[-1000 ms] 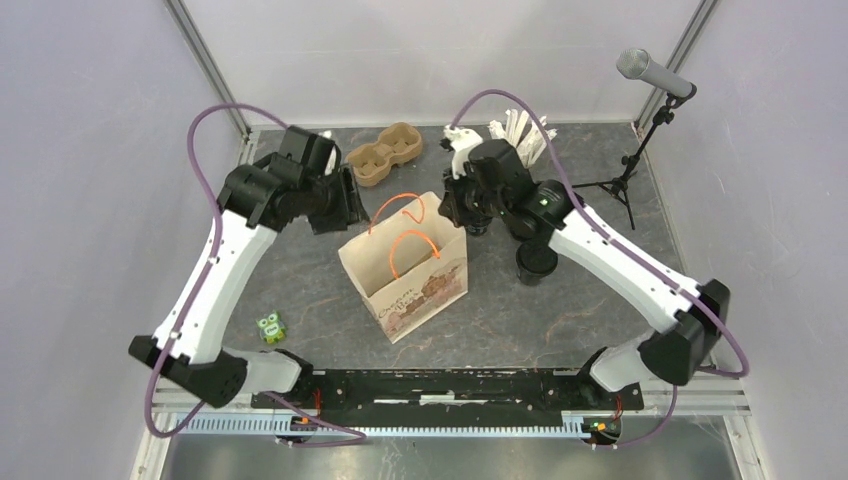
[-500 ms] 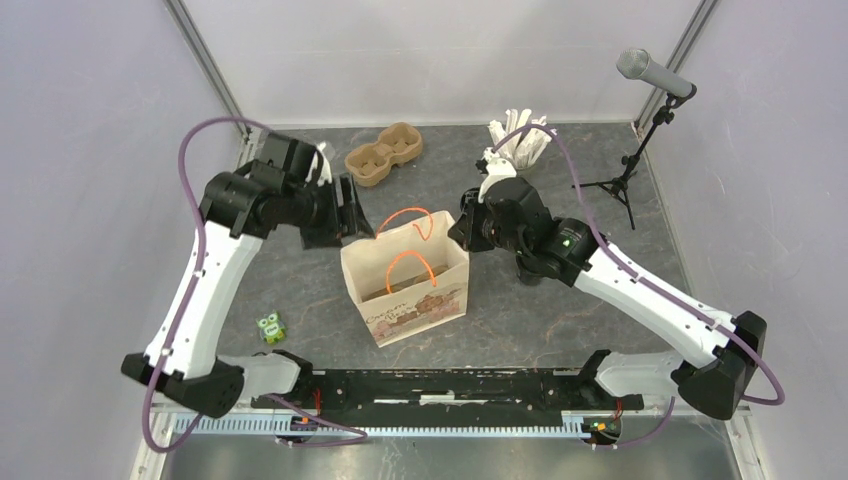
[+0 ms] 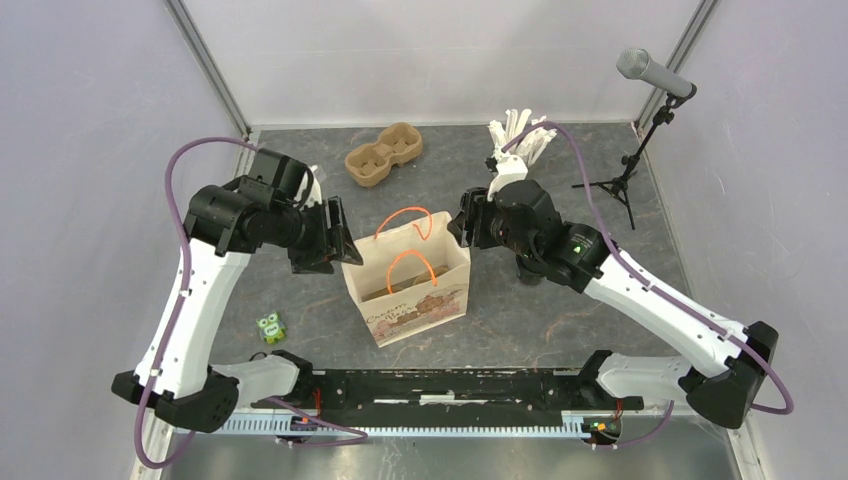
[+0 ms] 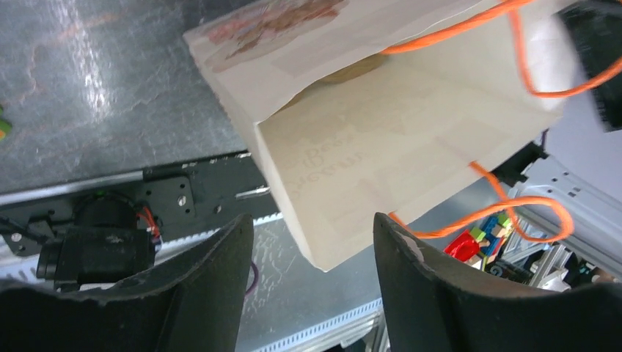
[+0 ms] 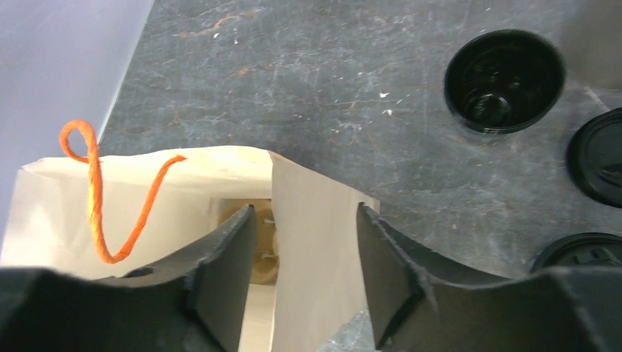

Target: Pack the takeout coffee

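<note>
A tan paper bag point(image 3: 410, 285) with orange handles stands mid-table, mouth up. My left gripper point(image 3: 336, 238) is open beside its left edge; in the left wrist view the bag's corner point(image 4: 323, 249) lies between the spread fingers of that gripper point(image 4: 312, 220), untouched. My right gripper point(image 3: 463, 228) is open at the bag's right rim, and this gripper point(image 5: 306, 209) straddles the side wall point(image 5: 315, 242). The takeout coffee shows as black round lid tops point(image 5: 598, 158) at the right wrist view's edge, beside an open black cup point(image 5: 505, 81). In the top view my right arm hides it.
A brown pulp carrier point(image 3: 383, 155) lies at the back. A cup of white sticks point(image 3: 520, 138) stands behind my right arm. A microphone stand point(image 3: 640, 130) is at back right. A green toy point(image 3: 270, 327) lies front left. Something brown point(image 5: 260, 249) sits inside the bag.
My right gripper has gone from shut to open at the bag's rim, and my left gripper has widened. Both arms have come nearer, and the bag has shifted slightly.
</note>
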